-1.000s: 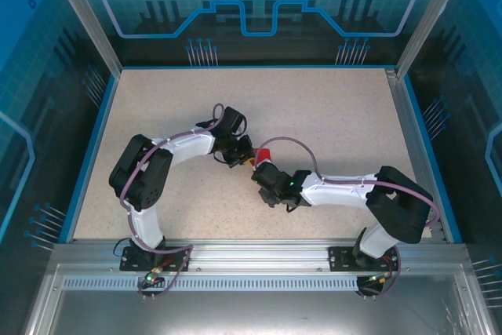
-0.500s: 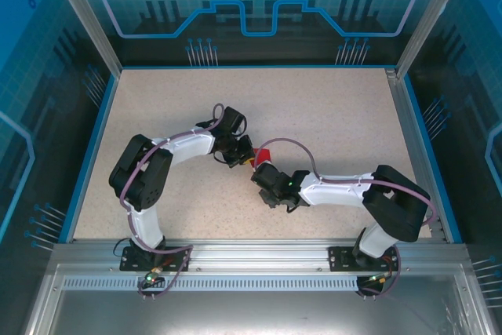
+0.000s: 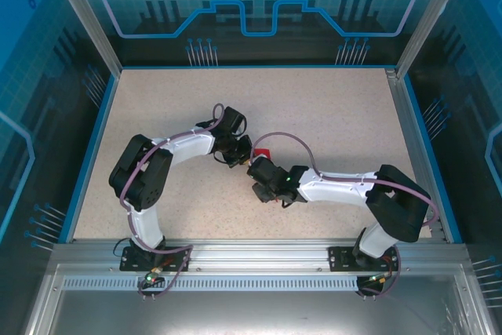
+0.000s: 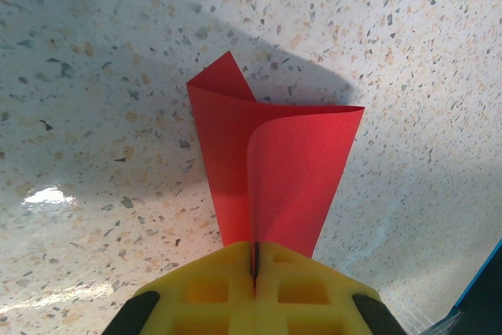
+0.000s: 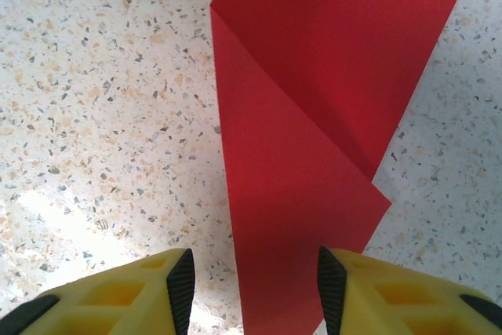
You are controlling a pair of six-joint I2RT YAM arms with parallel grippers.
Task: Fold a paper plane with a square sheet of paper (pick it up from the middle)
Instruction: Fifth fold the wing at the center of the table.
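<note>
Square sheet of paper (image 3: 263, 152), bright red and partly folded, just near of the table's middle, between two gripper tips.

Overhead, nearest: a metal rail (image 3: 251, 253) along the near edge, with both arm bases bolted to it. Left arm bent up and to the right, right arm bent up and to the left, tips meeting near the centre.

Right gripper (image 3: 256, 165), on the near side of the sheet: jaws spread. From its wrist camera, yellow fingers (image 5: 141, 292) with black inner pads, one on each side of the paper's near end. Bare table between the left finger and the paper's straight left edge; right finger just beside the other edge, contact not clear. One diagonal crease from upper left to lower right, and a stepped corner on the right edge.

Left gripper (image 3: 246, 158), just beyond: jaws pressed together, pinching the square sheet of paper. From its wrist camera, red paper (image 4: 274, 170) rising out of the seam between the yellow pads (image 4: 204, 288), one layer flat, another curling over it in a soft rounded fold. Straight top edge, a pointed corner behind at upper left, a soft shadow on the surface past it.

Farther out: speckled beige table (image 3: 329, 107), bare on every side, with the widest room toward the far edge and far corners. Blue rim (image 3: 251, 67) along left, right and far sides. Metal posts (image 3: 82, 13) at the far corners, and a blue patterned panel (image 3: 251, 5) behind.
</note>
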